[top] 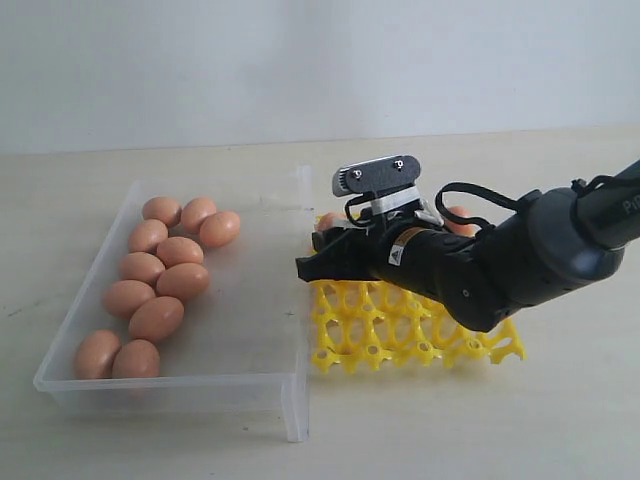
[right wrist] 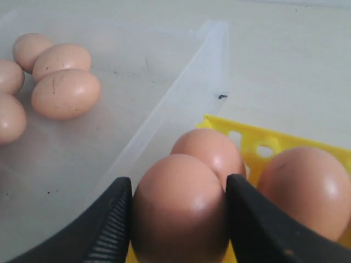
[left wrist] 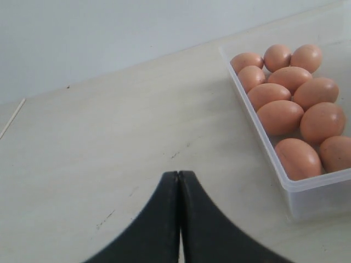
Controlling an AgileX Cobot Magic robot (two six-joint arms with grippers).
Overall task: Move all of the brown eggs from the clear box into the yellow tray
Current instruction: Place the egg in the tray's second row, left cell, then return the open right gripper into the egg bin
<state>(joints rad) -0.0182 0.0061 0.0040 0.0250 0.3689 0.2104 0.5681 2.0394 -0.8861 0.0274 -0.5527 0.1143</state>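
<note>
Several brown eggs point(top: 160, 270) lie along the left side of the clear box point(top: 250, 375). The yellow tray point(top: 400, 335) stands just right of the box, partly hidden under my right arm. My right gripper point(top: 320, 262) hangs over the tray's back-left part. In the right wrist view this gripper point(right wrist: 180, 186) is shut on a brown egg point(right wrist: 180, 219). Two more eggs point(right wrist: 211, 147) point(right wrist: 307, 186) sit in the tray point(right wrist: 263, 143) right behind and beside it. My left gripper point(left wrist: 179, 174) is shut and empty over bare table, left of the box point(left wrist: 312, 197) and its eggs point(left wrist: 279, 116).
The box's right wall point(right wrist: 181, 93) runs close along the tray's edge. The right arm's dark body point(top: 520, 260) covers the tray's back rows. A pale wall rises behind the table.
</note>
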